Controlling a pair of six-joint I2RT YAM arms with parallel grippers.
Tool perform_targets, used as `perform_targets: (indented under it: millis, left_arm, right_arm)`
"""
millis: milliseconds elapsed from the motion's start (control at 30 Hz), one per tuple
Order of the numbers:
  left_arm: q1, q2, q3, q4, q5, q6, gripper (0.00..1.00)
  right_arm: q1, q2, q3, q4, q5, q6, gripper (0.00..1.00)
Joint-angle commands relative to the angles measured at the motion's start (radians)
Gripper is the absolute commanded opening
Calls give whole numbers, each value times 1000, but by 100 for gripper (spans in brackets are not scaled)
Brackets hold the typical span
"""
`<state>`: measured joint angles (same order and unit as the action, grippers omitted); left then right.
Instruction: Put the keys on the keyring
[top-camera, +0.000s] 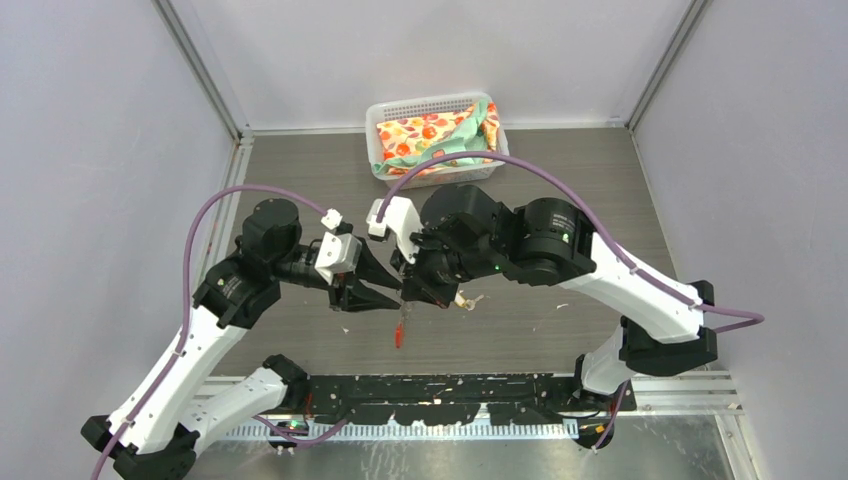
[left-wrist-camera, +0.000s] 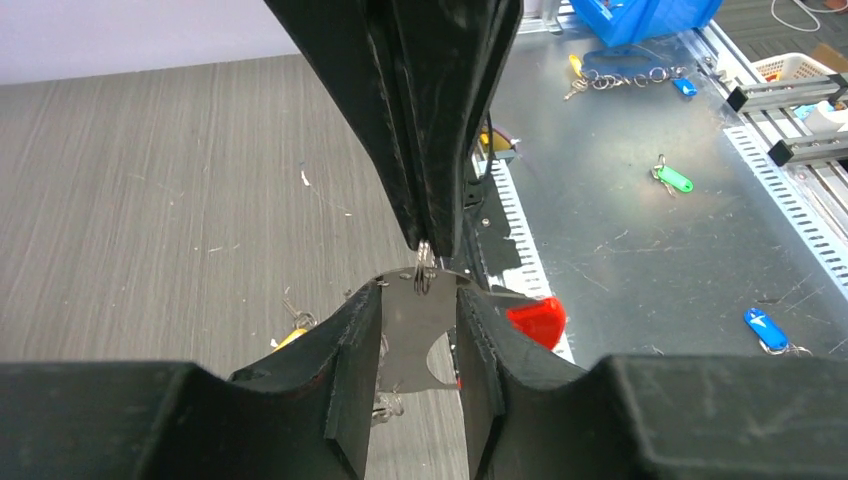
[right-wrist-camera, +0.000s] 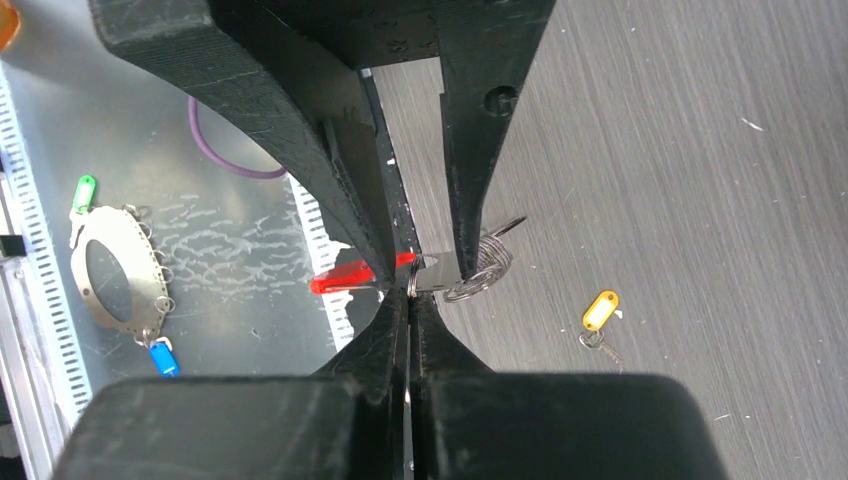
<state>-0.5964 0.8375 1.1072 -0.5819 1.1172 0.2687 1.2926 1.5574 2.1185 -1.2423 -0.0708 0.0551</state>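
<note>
1. Your left claw (left-wrist-camera: 418, 302) is still closing around the flat silver plate of the keyring (left-wrist-camera: 415, 350). Your right claw holds it clear of the tabletop (right-wrist-camera: 700, 150). The red tag (left-wrist-camera: 535, 322) hangs below that claw.
2. Your right claw (right-wrist-camera: 410, 297) is fully closed, tip to tip with the left one. It pinches a small loop (left-wrist-camera: 425, 265) at the plate's top edge.
3. The yellow key (right-wrist-camera: 600, 312) lies on the tabletop just right of the right claw, below it and apart from both. I cannot spot the black-headed key.
4. The plate hangs only from its small loop, so a tug from the left claw could twist it loose. The loop is tiny and may slip free. The claws nearly touch, so a small misjudged move could knock them together. Neither claw is free to fetch a key.
5. The dark wood-grain tabletop looks smooth and is flecked with debris, so a flat key may skid. Towards you from the claws, a metal sheet (left-wrist-camera: 620, 230) carries a spare keyring (right-wrist-camera: 100, 235). A basket (top-camera: 385, 115) sits beyond the claws, and grey walls (top-camera: 100, 120) close in the cell.
</note>
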Motion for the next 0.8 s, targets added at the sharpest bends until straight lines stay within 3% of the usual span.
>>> perform_targets:
  millis: [0,233,467,567,700,767]
  left_arm:
    - [-1,-4,30,32,-11,-14,34]
    - [-1,-3,37,1,19,-3,25]
    - [-2,-2,29,-17,43,26,1]
    - [-2,4,26,-25,49,35,1]
    - [-1,9,28,-28,99,81,0]
    - [-2,-7,24,-16,144,138,0]
  right_arm:
    - [0,15,44,-21,-41,-15,1]
    - [0,40,70,-47,-55,-21,1]
    - [0,76,129,-84,-49,-22,1]
    - [0,79,140,-73,-39,-15,1]
    - [0,49,117,-22,-21,-5,22]
    - [1,-26,39,56,5,-8,45]
